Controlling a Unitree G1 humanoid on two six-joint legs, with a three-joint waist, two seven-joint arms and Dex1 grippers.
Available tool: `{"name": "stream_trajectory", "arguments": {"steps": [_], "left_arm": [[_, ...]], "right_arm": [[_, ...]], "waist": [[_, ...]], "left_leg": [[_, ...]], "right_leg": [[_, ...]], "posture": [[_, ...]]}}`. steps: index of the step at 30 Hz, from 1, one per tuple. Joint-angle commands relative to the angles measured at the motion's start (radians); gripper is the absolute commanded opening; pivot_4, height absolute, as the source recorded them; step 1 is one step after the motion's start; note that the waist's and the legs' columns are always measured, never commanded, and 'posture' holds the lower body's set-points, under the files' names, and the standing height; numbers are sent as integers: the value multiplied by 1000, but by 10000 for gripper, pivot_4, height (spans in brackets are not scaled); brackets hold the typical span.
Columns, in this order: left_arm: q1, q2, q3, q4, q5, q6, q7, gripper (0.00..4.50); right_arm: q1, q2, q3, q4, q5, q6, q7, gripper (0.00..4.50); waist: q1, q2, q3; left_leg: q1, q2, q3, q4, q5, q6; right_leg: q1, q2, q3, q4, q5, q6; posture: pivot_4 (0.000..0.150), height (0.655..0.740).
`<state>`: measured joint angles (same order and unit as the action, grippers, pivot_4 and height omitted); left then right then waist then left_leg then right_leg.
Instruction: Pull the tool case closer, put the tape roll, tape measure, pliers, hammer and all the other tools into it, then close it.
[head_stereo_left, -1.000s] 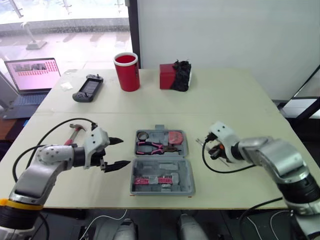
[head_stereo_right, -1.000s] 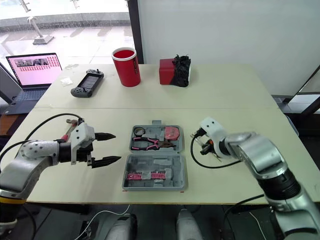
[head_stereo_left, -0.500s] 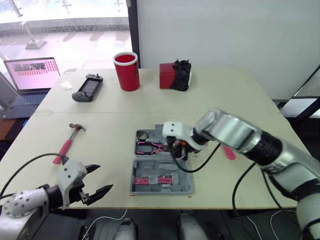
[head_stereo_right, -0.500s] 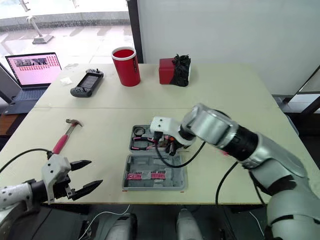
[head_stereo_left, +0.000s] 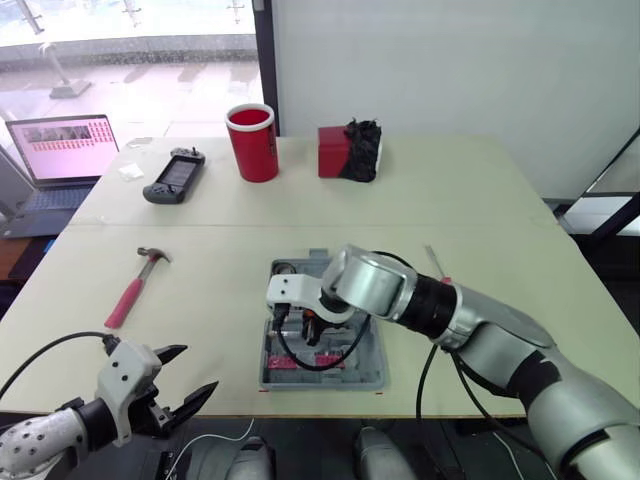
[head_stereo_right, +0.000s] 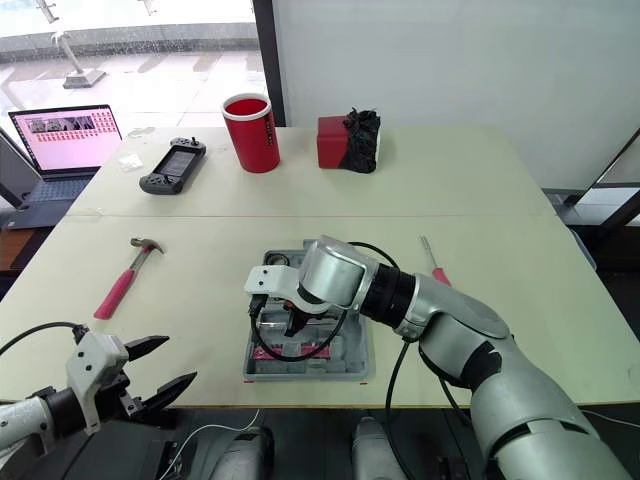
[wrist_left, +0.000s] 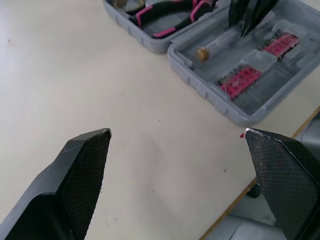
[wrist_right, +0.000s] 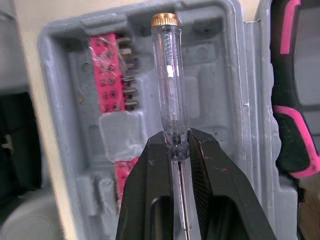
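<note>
Your right gripper (wrist_right: 176, 145) is pinching a clear screwdriver (wrist_right: 169, 90) over the tool case (head_stereo_left: 366, 366) holding pliers (wrist_left: 170, 15); 1 hammer (head_stereo_left: 135, 288) and 1 red screwdriver (head_stereo_right: 432, 262) are waiting outside; left gripper (wrist_left: 175, 132) is gaping.

tool case (wrist_right: 215, 100): grey matt moulded plastic. screwdriver (wrist_right: 169, 85): clear glossy plastic handle, brass-looking metal cap. worktop (wrist_left: 100, 75): smooth, matt, cream. left gripper (wrist_left: 176, 132) jaws: black, cross-hatched texture.

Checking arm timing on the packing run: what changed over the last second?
The right gripper swung left from beside the tool case to over its near half, shut on the clear screwdriver. The left gripper, open, pulled back from the case's left to the table's near edge. Case, hammer and pliers stayed put.
</note>
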<state>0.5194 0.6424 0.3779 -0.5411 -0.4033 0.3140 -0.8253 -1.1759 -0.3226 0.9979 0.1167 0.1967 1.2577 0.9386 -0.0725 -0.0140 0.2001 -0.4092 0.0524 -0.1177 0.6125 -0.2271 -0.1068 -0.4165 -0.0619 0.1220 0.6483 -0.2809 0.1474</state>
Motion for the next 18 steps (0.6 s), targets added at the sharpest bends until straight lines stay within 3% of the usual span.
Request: {"name": "stream_trajectory", "arguments": {"steps": [1,18], "left_arm": [[4,4,16,-4,2,-25,-1,45000],[-19,16,-12,38,24,-57,-18,45000]], "right_arm": [[-22,13,-11,-12,-22,-14,-3,427],[-13,62,-20,9,-60,-15,-34,427]], "waist": [[-1,0,0],[-4,0,0]], "left_leg": [[0,0,0,0,0,0],[0,0,0,-1,0,0]], "right_leg": [[0,0,0,0,0,0],[-1,0,0,0,0,0]], "posture": [[1500,7400],[1500,7400]]}}
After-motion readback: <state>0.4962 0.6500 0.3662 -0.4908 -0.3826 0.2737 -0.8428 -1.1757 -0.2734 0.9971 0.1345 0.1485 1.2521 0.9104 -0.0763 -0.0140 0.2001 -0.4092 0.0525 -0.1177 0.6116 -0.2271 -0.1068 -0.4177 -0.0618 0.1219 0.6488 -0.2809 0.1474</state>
